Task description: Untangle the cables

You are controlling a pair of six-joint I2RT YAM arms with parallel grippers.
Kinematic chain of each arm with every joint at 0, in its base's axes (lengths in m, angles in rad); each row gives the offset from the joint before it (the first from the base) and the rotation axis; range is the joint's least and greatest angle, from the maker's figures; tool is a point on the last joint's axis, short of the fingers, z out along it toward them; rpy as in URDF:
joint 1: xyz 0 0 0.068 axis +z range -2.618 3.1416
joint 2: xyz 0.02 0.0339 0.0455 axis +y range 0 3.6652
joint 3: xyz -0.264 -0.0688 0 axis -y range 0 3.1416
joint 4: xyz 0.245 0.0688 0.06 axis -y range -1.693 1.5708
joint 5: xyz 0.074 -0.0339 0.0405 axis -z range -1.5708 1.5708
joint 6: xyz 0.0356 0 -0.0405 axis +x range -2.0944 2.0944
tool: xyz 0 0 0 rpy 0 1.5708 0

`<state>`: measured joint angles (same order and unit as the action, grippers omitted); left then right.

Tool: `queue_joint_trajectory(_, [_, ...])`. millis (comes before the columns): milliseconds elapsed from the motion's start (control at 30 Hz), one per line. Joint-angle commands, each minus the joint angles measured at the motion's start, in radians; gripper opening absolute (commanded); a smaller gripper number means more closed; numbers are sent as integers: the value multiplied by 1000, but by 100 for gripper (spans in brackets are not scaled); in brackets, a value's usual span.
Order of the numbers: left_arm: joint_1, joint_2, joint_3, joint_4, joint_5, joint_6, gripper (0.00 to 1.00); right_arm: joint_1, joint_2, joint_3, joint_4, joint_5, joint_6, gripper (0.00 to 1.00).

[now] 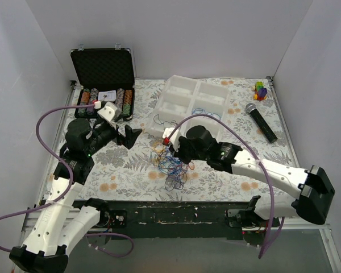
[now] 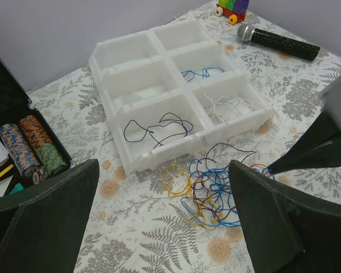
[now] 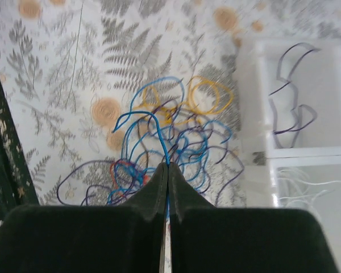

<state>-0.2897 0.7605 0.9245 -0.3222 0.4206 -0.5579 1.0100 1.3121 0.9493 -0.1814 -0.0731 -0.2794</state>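
The cables (image 1: 173,165) lie as a tangle of blue, yellow, orange and dark loops on the floral cloth, just in front of the white tray (image 1: 176,86). They also show in the left wrist view (image 2: 213,190) and the right wrist view (image 3: 170,136). My right gripper (image 3: 167,165) is shut on a blue cable (image 3: 161,133) and holds it just above the tangle; in the top view it (image 1: 171,148) sits at the tangle's far edge. My left gripper (image 1: 129,136) is open and empty, left of the tangle, its fingers (image 2: 42,222) apart over the cloth.
The tray (image 2: 111,74) has compartments holding a blue cable (image 2: 202,73), a dark one (image 2: 159,126) and white ones (image 2: 230,105). An open black case (image 1: 102,71) with poker chips stands at the back left. A microphone (image 1: 261,122) and a colourful toy (image 1: 261,90) lie at the back right.
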Motion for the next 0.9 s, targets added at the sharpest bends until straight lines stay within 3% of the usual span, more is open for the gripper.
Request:
queue_joint_trajectory(0, [3,-27,-44,29,-20,10,98,4,-164,35,172,107,39,1])
queue_joint_trajectory(167, [3,-46,-62,45,33,-5,98,2,-278,92,333,174,45,1])
queue_joint_trajectory(500, [3,-70,-85,43,312,-33,98,2,-269,258,463,205,43,1])
queue_joint_trajectory(867, [3,-29,-73,159,313,-60,98,4,-171,485,536,95,37,1])
